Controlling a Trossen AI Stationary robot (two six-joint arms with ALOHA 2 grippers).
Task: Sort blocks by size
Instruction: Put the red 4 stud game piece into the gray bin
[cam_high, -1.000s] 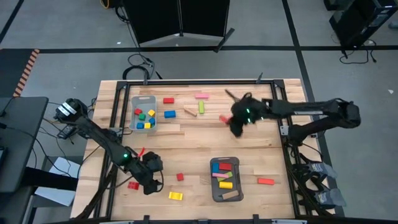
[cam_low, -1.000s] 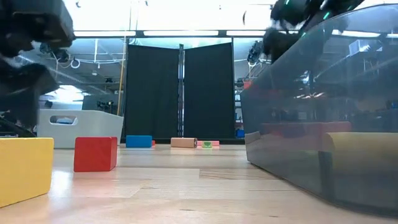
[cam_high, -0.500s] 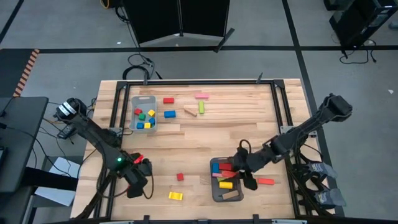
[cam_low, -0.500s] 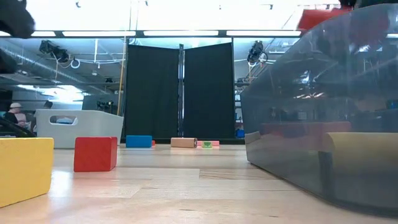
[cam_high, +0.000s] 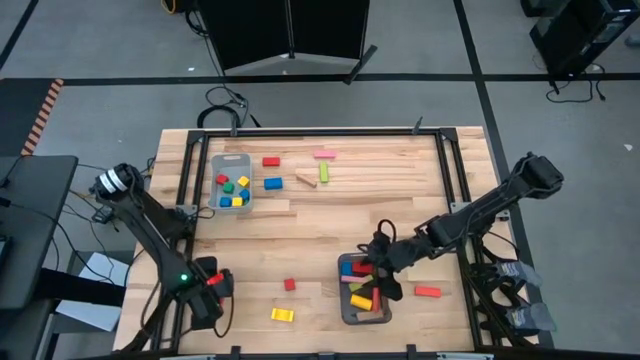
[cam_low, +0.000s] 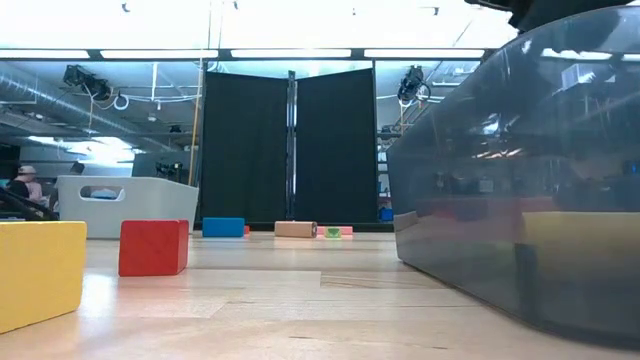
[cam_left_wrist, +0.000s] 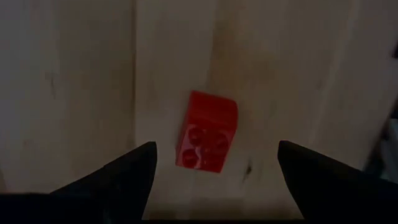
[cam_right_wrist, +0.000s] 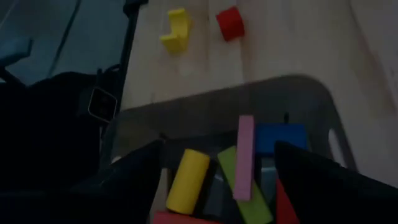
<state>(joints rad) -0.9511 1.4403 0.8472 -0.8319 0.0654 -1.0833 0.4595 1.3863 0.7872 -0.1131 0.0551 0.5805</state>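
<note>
Lying now in the near tray (cam_high: 347, 313) at 5 o'clock on the table (cam_high: 300, 225): a red bar (cam_high: 362, 267), carried over from 1 o'clock a second ago and just dropped among pink, yellow and blue pieces. Hovering above, right gripper (cam_high: 383, 268) spread again and empty. Hanging spread over a red block (cam_left_wrist: 206, 131) at 7 o'clock, left gripper (cam_left_wrist: 214, 165). Probably 1 more large piece sorted; several blocks left loose.

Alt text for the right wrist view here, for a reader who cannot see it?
Looking down past the right gripper, jaws open, into a grey rectangular tray holding a yellow wooden cylinder, a pink wooden bar, a green bar and a blue block. Beyond it, a yellow piece and a red cube lie on the wooden table.
</note>
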